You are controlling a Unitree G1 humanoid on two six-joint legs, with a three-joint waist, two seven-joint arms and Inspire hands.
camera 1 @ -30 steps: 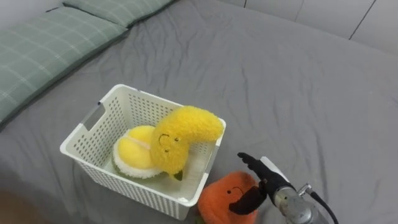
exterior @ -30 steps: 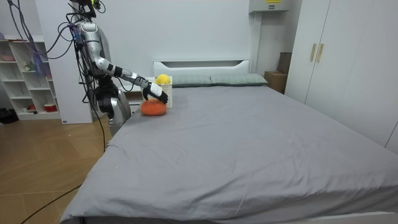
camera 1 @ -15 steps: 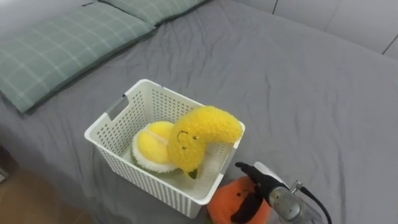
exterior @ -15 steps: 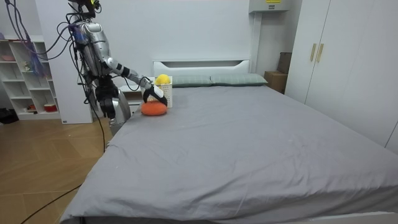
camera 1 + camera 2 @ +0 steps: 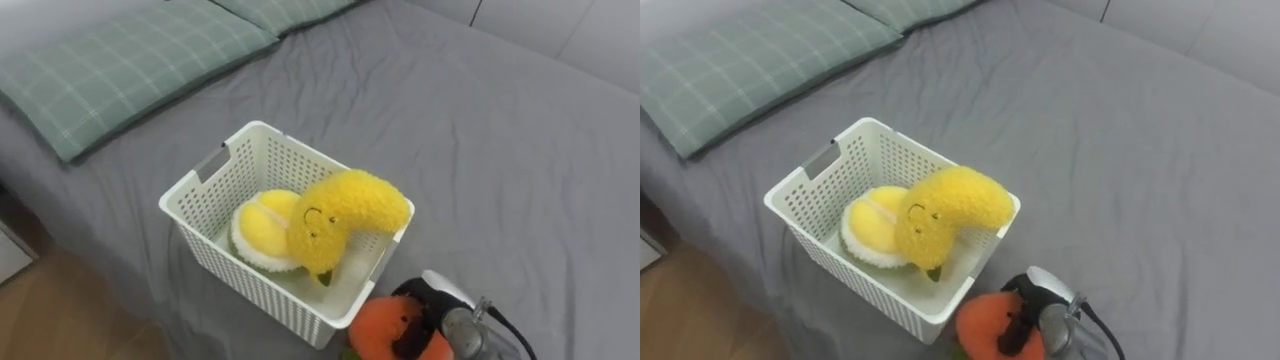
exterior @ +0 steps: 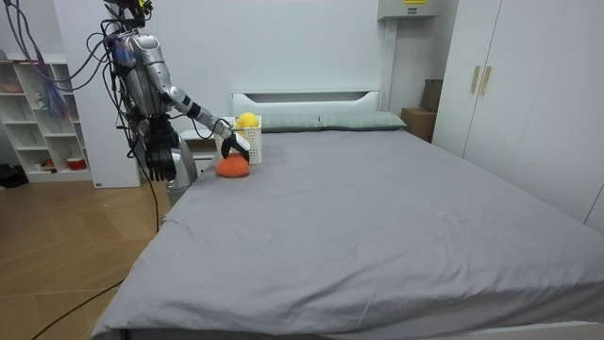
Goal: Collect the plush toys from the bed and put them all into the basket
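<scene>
— What sits at the top of the frame?
— A green checked pillow [image 5: 120, 70], with a second pillow [image 5: 290, 10] just beside it (cut off by the edge).
— And around the room?
— A white wardrobe [image 6: 514, 85] on the room view's right, a brown box [image 6: 420, 121] near it, a white shelf unit [image 6: 38, 118] on the left, and a wooden floor [image 6: 66, 255].

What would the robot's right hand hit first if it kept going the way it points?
The orange plush toy: the right hand rests on it, fingers seemingly curled over it. Beyond that, probably the near wall of the white basket, though depth is unclear.
</scene>
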